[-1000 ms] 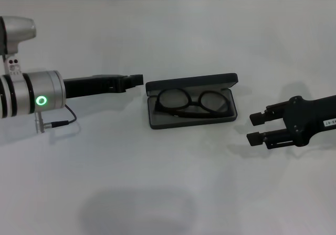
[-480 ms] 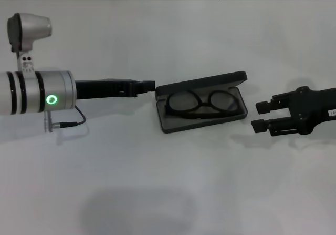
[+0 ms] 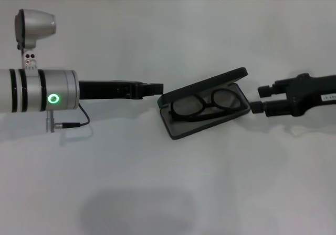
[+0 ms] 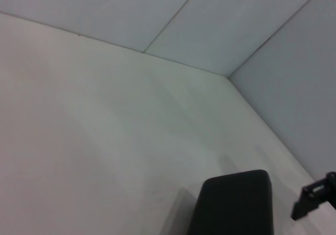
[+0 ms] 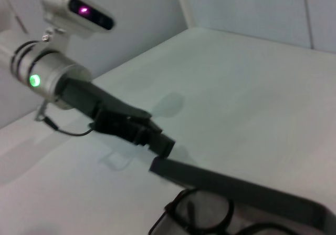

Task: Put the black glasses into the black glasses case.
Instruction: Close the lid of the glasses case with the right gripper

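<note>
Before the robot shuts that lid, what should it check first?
1. Glasses lie inside the case: ok.
2. No part of the glasses sticks out over the rim: cannot tell, the temple arms are hard to make out.
3. Lid is raised and free to swing down: ok.
4. Left gripper is at the case's left end, by the lid: ok.
5. Right gripper is at the case's right end, jaws open: ok.
6. Case lies square to the robot: not ok, it sits askew.
</note>
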`<act>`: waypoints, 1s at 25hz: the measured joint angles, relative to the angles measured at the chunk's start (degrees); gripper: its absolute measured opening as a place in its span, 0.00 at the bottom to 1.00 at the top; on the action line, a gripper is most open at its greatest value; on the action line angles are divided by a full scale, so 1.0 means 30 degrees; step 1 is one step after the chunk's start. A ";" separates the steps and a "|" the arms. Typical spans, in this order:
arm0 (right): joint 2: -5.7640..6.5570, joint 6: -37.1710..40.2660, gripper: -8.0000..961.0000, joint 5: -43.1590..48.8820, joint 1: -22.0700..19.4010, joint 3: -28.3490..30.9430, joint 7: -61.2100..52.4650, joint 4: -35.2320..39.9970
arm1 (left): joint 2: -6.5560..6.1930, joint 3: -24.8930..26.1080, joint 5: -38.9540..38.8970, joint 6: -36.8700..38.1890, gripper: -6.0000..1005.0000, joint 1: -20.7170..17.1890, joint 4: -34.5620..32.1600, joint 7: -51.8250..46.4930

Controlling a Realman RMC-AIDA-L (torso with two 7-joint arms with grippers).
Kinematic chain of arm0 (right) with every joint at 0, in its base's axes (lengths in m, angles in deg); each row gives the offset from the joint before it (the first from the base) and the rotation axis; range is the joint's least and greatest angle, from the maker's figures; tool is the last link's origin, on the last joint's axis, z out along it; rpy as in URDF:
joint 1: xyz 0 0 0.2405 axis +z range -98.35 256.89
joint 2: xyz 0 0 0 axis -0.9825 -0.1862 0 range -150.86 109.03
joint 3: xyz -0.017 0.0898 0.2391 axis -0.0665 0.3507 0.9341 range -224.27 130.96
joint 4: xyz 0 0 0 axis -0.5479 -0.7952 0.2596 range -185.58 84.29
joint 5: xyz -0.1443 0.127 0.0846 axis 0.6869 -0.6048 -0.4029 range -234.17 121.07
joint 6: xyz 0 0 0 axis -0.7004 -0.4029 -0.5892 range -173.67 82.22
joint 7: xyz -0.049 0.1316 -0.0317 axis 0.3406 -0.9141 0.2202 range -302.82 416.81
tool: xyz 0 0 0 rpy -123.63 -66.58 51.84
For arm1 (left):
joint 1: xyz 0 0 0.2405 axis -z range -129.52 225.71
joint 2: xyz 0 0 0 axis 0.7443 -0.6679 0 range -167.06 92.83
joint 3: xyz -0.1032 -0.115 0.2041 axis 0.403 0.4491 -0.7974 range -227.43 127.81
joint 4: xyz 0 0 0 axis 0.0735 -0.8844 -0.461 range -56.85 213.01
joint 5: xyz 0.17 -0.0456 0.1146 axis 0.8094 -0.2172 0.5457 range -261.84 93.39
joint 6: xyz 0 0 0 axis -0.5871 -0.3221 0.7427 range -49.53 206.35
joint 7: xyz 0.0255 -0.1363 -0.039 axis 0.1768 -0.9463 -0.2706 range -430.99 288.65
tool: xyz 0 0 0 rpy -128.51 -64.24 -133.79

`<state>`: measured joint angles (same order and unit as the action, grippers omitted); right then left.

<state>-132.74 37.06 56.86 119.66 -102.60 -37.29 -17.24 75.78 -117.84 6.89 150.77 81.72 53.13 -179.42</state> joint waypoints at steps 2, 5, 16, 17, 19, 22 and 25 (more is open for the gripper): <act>-0.0117 -0.0629 0.59 0.0085 0.0304 -0.0162 -0.0297 -0.0012 | 0.0047 -0.0008 0.0011 0.0011 0.03 0.0029 -0.0001 -0.0004; -0.0298 -0.1134 0.59 0.0147 0.0808 -0.0421 -0.0442 -0.0097 | 0.0163 -0.0027 0.0224 0.0033 0.04 0.0074 -0.0004 -0.0009; -0.0978 -0.2839 0.59 0.1358 0.2569 -0.0864 -0.0933 -0.0952 | 0.0637 0.0013 0.0502 0.0381 0.04 0.0271 -0.0001 0.0065; -0.1050 -0.3030 0.59 0.1364 0.2655 -0.0880 -0.0934 -0.0948 | 0.0664 0.0032 0.0493 0.0451 0.04 0.0274 -0.0001 0.0070; -0.1108 -0.3343 0.59 0.1367 0.2779 -0.0886 -0.0938 -0.0969 | 0.0737 0.0076 0.0466 0.0670 0.04 0.0278 0.0000 0.0082; -0.1171 -0.3808 0.59 0.1349 0.2900 -0.0891 -0.0943 -0.0990 | 0.0876 0.0027 0.0461 0.0772 0.04 0.0300 -0.0013 0.0094; -0.1207 -0.3901 0.59 0.1325 0.2982 -0.0892 -0.0945 -0.0995 | 0.0970 0.0086 0.0463 0.0782 0.04 0.0311 -0.0037 0.0149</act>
<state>-136.36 25.36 60.83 128.61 -105.28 -40.13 -20.23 78.69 -117.58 8.28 153.12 82.65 53.02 -178.97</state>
